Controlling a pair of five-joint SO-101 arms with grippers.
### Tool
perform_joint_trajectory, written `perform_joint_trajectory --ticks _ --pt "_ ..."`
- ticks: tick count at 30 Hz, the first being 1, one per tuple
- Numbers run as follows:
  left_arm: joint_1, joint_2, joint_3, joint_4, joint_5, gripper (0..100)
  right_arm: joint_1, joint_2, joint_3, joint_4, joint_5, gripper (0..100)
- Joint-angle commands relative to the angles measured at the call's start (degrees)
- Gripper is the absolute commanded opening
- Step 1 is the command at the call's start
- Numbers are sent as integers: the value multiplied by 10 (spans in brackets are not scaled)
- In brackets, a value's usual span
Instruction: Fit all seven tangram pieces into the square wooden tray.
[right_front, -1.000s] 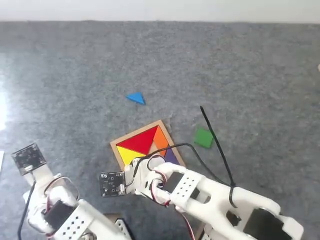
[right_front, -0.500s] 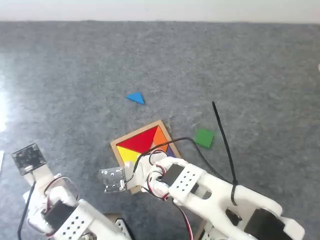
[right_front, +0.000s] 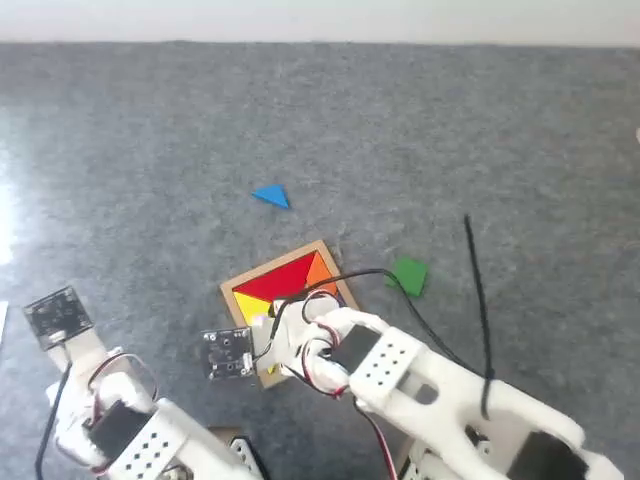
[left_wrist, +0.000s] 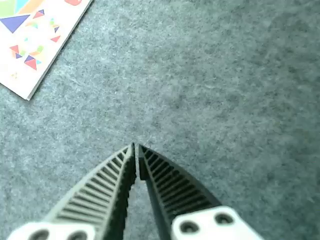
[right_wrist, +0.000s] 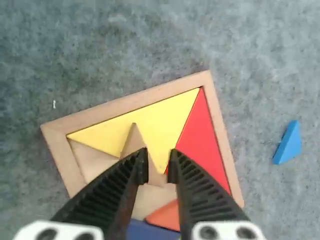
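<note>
**Two arms, two claws, one tray.** The right claw (right_wrist: 157, 159) hangs directly over the square wooden tray (right_wrist: 125, 107). Its two ribbed fingers are parted by a narrow gap, with a wood-coloured triangular piece gripped between them. The fingertips stand above the tray's bare wooden floor (right_wrist: 92, 160).

Four coloured pieces lie inside the tray:
- One yellow triangle (right_wrist: 160, 125) lies just ahead of the right claw's fingertips.
- One red triangle (right_wrist: 200, 140) lies off to one side of that claw and touches the yellow triangle along an edge.
- One orange piece (right_wrist: 167, 216) lies beneath the fingers, back toward the wrist.
- One dark blue piece (right_wrist: 147, 231) lies there too, just behind the orange one.

Two pieces lie loose on the grey mat (left_wrist: 225, 75):
- One blue triangle (right_front: 271, 196) lies beyond the tray's far side, well apart from the right claw.
- One green square (right_front: 408, 275) lies beside the right arm (right_front: 400, 370), near the tray but not touching it.

The left claw (left_wrist: 136, 148) is clenched, its two fingertips meeting on nothing. It hangs above the mat at the end of the left arm (right_front: 120, 425), well apart from the tray. One printed sheet (left_wrist: 30, 30) of tangram figures lies ahead of this claw, off to one side.
</note>
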Motion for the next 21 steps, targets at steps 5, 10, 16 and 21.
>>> perform_joint_trajectory --ticks 5,10,16,21 --pt "-3 -11 -12 3 -4 14 -2 -77 31 91 123 153" --pt "-3 -11 -12 3 -4 14 -33 -77 67 89 127 184" --pt "-3 -11 -12 3 -4 14 -30 -65 101 3 129 187" --pt "-3 -11 -12 4 -4 14 -21 -10 113 -82 129 187"
